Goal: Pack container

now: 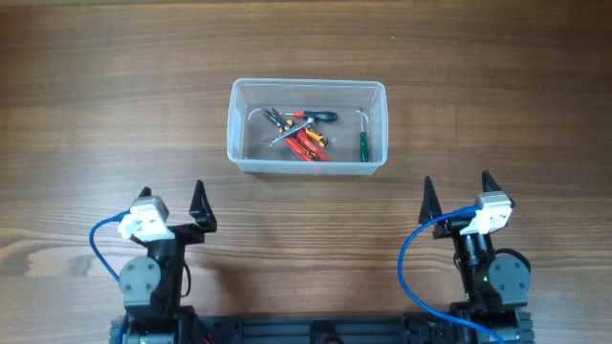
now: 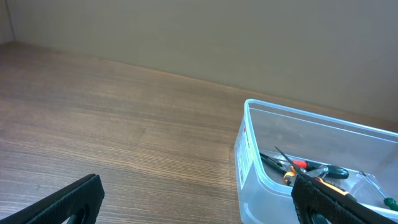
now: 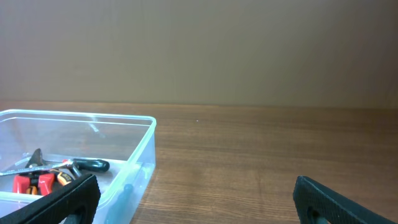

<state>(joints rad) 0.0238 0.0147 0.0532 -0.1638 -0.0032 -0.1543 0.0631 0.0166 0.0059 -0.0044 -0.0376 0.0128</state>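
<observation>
- The table (image 1: 96,96) is dark brown wood grain and fills the overhead view. A plain beige wall stands behind it in both wrist views.
- The container (image 1: 306,84) is a clear plastic rectangular tub with rounded corners and a thicker rim.
  - It sits upright just beyond the middle of the table, with its long sides running left to right.
  - Its walls are see-through, so the contents show from every view.
  - The left wrist view shows a small sticker on one short wall; its print is too small to read.
- The two arms are parked at the near edge of the table, one on each side and well apart from the tub. A blue cable (image 1: 98,244) loops beside each.
- The left gripper (image 1: 173,196) points ahead, past the left side of the tub. Its black fingers (image 2: 68,202) are spread wide with nothing between them.
- The right gripper (image 1: 457,186) also points ahead, past the right side of the tub. Its fingers are spread just as wide and hold nothing.
- A small heap of hand tools lies on the tub floor, left of centre:
  - red-handled pliers (image 1: 308,145) lie at a slant;
  - a black-handled screwdriver (image 1: 320,117) lies towards the far side;
  - a tool with orange grips (image 1: 287,122) crosses the others; its type cannot be told.
- A green-handled screwdriver (image 1: 362,145) lies apart from the heap, along the right-hand short wall.
</observation>
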